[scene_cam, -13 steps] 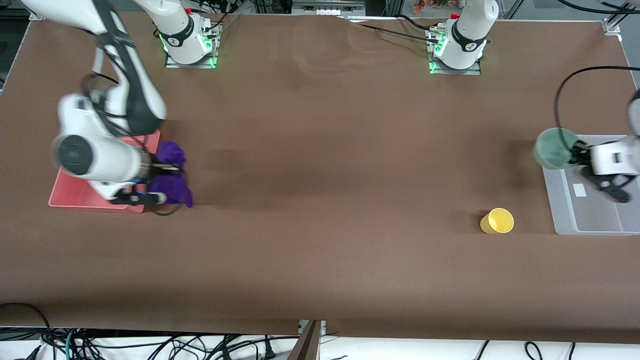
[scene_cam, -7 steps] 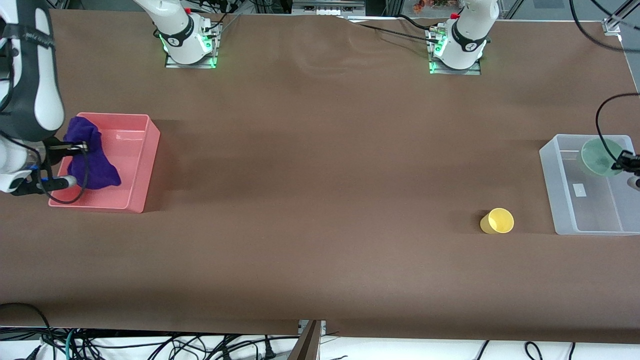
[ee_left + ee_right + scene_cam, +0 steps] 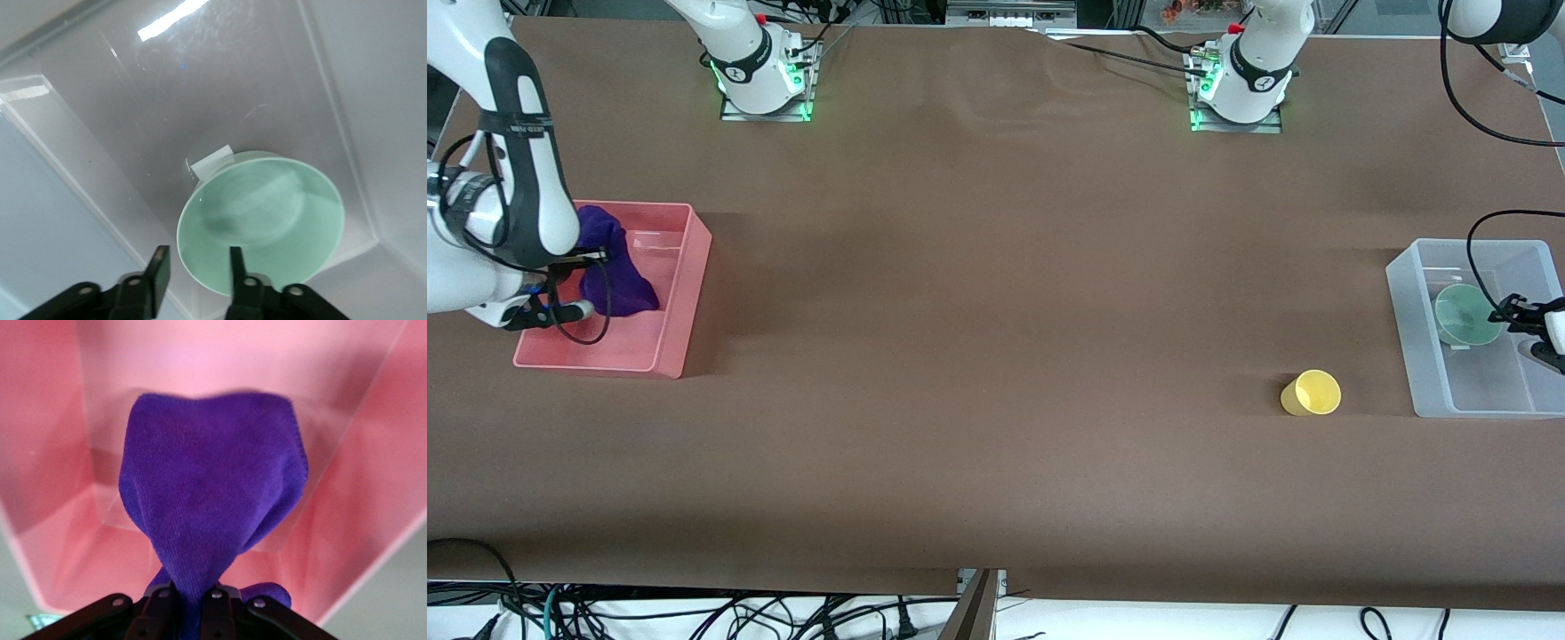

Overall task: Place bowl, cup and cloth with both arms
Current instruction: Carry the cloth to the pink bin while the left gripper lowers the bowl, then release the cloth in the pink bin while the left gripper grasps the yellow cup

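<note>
1. In the front view, you are seeing the right gripper [image 3: 574,284] hanging over the pink bin [image 3: 680,293], which is sitting near the desk edge at the right arm's end. Its fingers are pinching a bunched part of the purple cloth [image 3: 615,271], and the cloth is draping down inside that bin.
2. In the same view, the left gripper [image 3: 1513,313] is sitting over the clear bin [image 3: 1405,329] by the desk edge at the left arm's end. It is letting go of the green bowl's rim, with the bowl inside the bin's walls. You cannot tell from here whether the bowl is touching the bin floor.
3. The yellow cup [image 3: 1312,393] is standing alone on the brown desk [image 3: 996,356], just beside the clear bin on the side toward the desk's middle, and no gripper is touching it.
4. In the left wrist view, you are looking at the left gripper [image 3: 197,267] with its fingers set narrowly apart, one inside and one outside the rim of the bowl [image 3: 267,220], above the clear bin's floor [image 3: 167,100].
5. In the right wrist view, the right gripper [image 3: 187,603] is showing its fingers closed tight on the cloth [image 3: 213,493], which is hanging inside the pink bin [image 3: 360,487].
</note>
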